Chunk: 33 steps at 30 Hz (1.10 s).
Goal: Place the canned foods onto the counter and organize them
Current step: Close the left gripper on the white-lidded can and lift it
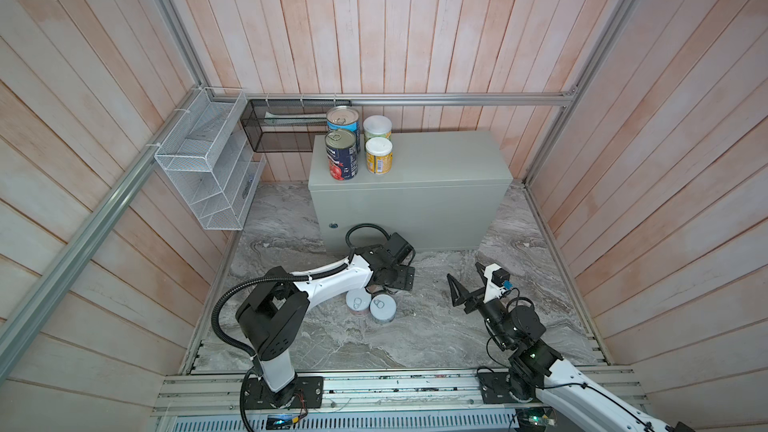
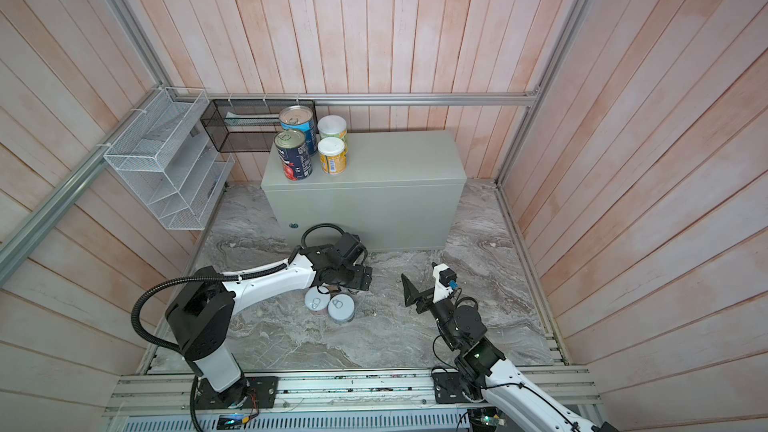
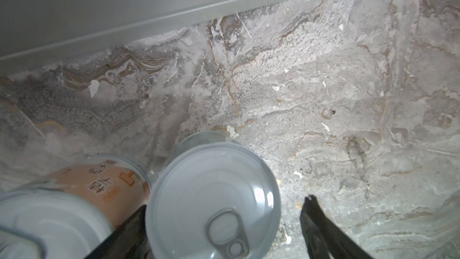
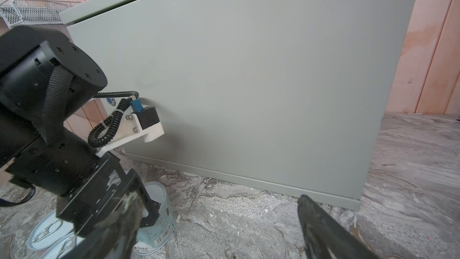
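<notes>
the left gripper (image 3: 225, 203) straddled a short pull-tab can (image 3: 199, 170), unclenched, on the marble (image 1: 415, 326) just before the counter (image 1: 449, 160). the right gripper (image 1: 463, 271) hung spread and empty before the counter too. four taller cans (image 1: 341, 155) stood atop the counter.

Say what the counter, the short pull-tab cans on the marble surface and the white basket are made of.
Counter: looks like painted sheet metal with a matte grey-green finish; it has flat panels and a folded lip.
Short pull-tab cans: metal, with bright lids that catch glare and ring tabs; the printed wrap could be paper or film.
White basket: coated wire mesh, probably steel, going by its open lattice.
</notes>
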Each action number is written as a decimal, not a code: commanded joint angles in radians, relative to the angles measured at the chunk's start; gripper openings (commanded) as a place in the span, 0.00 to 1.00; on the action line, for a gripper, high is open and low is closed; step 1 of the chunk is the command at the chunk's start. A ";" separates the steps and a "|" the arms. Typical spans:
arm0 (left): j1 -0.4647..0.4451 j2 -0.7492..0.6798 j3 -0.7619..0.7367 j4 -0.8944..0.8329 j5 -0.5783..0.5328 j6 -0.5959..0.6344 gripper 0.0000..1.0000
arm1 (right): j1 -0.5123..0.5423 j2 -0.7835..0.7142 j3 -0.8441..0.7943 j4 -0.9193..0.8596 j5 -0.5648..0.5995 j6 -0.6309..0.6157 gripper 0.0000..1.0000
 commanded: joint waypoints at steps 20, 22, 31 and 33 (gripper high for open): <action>-0.022 0.112 0.124 -0.070 -0.089 0.069 0.76 | -0.007 0.003 0.014 -0.009 0.047 0.016 0.98; -0.030 0.125 0.138 -0.081 -0.096 0.073 0.71 | -0.006 0.004 0.015 -0.012 0.052 0.018 0.98; -0.071 0.179 0.191 -0.152 -0.186 0.098 0.72 | -0.007 0.005 0.015 -0.014 0.064 0.021 0.98; -0.071 0.184 0.192 -0.152 -0.188 0.098 0.75 | -0.006 0.006 0.016 -0.014 0.066 0.020 0.98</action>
